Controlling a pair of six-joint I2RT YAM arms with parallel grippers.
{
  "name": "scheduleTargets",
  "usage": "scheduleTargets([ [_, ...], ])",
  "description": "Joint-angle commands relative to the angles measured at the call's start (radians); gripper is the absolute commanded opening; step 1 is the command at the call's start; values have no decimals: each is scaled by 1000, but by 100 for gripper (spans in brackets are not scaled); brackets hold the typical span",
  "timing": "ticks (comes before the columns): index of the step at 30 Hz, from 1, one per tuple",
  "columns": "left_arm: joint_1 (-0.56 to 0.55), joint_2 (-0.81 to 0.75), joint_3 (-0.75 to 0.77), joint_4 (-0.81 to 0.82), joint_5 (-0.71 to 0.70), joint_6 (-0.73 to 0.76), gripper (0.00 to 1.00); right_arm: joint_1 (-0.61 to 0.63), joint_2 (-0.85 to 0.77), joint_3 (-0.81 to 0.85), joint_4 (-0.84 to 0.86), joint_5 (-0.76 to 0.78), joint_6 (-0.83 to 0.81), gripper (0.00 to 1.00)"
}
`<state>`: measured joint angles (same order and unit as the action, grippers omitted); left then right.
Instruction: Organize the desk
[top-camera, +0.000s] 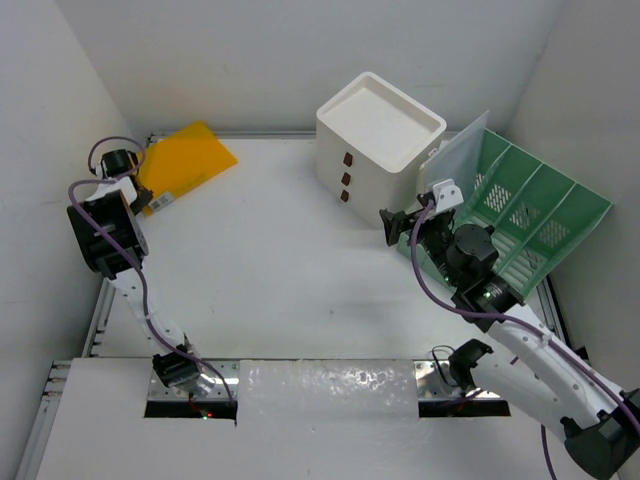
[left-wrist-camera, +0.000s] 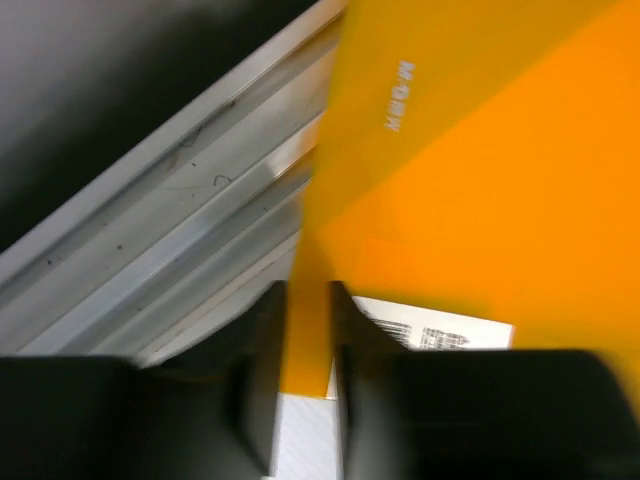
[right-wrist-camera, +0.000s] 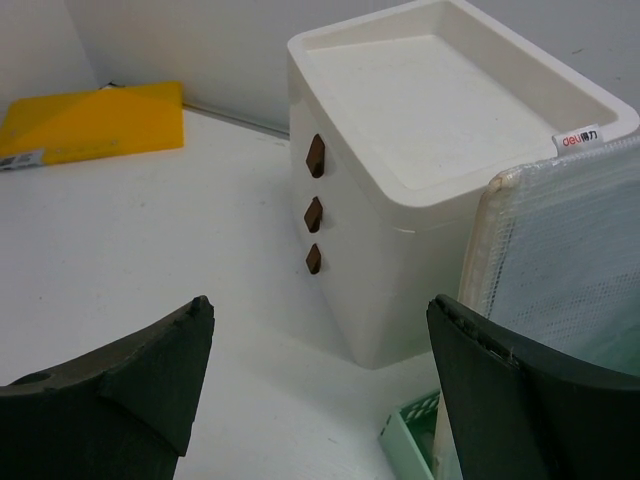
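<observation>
Desk (top-camera: 270, 285), white: 1.
Yellow folder (top-camera: 190, 158), far-left corner of the desk: 1, bearing 1 barcode label (top-camera: 163, 201).
White drawer box (top-camera: 380, 135), far edge, right of centre: 1, with brown handles (top-camera: 346, 178): 3.
Green mesh file rack (top-camera: 530, 215), far-right corner: 1.
Translucent pouch (top-camera: 462, 155), standing between box and rack: 1.
Robot arms: 2, being left arm (top-camera: 105, 235) at the left edge and right arm (top-camera: 480, 270) at the right edge.

The surface (top-camera: 270, 260) was a large, flat, matte-white rectangle, smooth and lying level, and it took up most of the top view from the near edge to the back. Thin grey metal rails (top-camera: 99, 315) ran along its left, far and right edges. Pale walls (top-camera: 250, 60) closed it in on those three sides.
</observation>
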<state>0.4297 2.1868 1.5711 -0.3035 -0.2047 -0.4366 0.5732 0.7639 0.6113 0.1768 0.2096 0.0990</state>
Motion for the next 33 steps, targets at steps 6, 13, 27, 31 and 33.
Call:
scheduleTargets([
  [6,3,57,-9,-82,125,36,0,8,-35,-19,13,22,-5,84],
  [13,-3,21,-169,-19,199,147,0,8,-12,-12,3,-15,2,83],
  [27,-264,-369,-467,167,-25,913,30,27,95,45,-10,-95,-31,83],
  [31,-273,-383,-355,92,-91,1016,55,30,95,59,-42,-95,-56,84],
  [33,-273,-340,-278,2,-98,1067,55,31,95,59,-48,-102,-71,84],
])
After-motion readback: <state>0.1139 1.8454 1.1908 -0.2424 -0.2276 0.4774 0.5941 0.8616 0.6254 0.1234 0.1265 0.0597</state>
